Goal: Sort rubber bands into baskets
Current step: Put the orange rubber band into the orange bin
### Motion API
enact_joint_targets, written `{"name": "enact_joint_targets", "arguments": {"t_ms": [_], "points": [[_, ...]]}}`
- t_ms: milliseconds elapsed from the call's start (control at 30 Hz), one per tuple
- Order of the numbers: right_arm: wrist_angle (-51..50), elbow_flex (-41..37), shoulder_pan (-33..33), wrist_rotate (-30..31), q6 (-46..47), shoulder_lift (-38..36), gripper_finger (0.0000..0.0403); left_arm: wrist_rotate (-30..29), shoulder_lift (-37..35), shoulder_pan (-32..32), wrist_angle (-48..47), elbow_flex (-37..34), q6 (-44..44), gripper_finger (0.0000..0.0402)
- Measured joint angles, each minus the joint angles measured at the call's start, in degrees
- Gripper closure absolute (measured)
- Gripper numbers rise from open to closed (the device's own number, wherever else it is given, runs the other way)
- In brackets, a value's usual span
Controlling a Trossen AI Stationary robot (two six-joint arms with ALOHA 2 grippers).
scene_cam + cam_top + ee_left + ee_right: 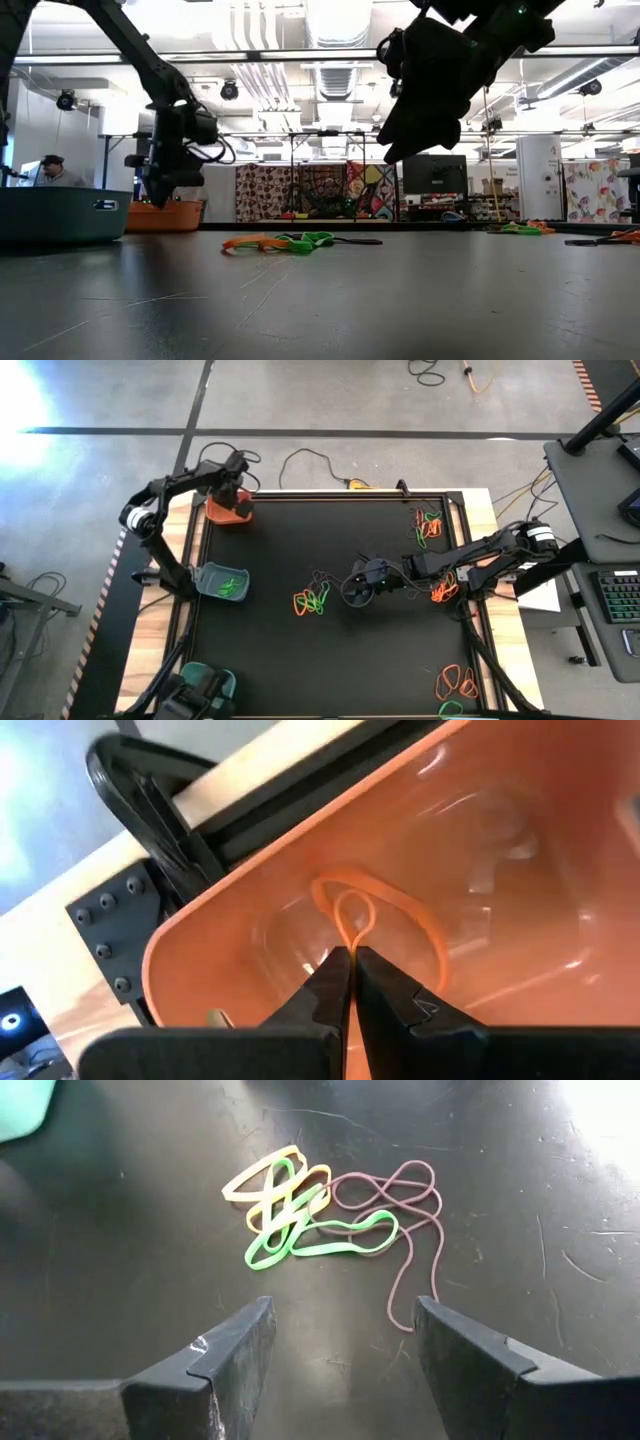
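- My left gripper (347,970) is up at about 10 o'clock on the black tabletop (300,650), hanging over the shallow orange plastic basket (520,910). The fingers are pressed together on a thin orange rubber band (385,915), and the loop dangles down inside the basket.
- So the step in hand is the drop. I'd say the trick is to let go with the loop fully inside the rim, not draped over the wall, and to lift straight up so the band doesn't cling to a fingertip and ride back out.
- My right gripper (340,1360) is empty with its fingers spread, hovering near the middle of the table. It points at a tangled clump of orange, green and dark rubber bands (330,1220) lying flat just ahead of it.
- That clump looks interlocked, so pinching one colour at an outer edge should beat grabbing the middle.
- A teal-green plastic basket (222,582) sits at 9 o'clock with some green bands already in it, and a second teal basket (205,688) is down at 7.
- More loose bands are out at 2 o'clock (428,527), 3 o'clock (443,590) and 5 o'clock (456,682), so there's plenty left to sort.
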Motion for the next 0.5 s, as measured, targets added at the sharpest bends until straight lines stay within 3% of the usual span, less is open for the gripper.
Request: {"name": "enact_joint_targets", "arguments": {"t_ms": [367,500], "points": [[0.0,0.0,0.8,0.1,1.5,0.0,0.0174,-0.2,4.0,-0.1,3.9,-0.7,0.2,0.0401],[0.0,0.0,1.3,0.1,1.5,0.0,0.0174,-0.2,4.2,-0.1,4.4,-0.7,0.5,0.0385]]}}
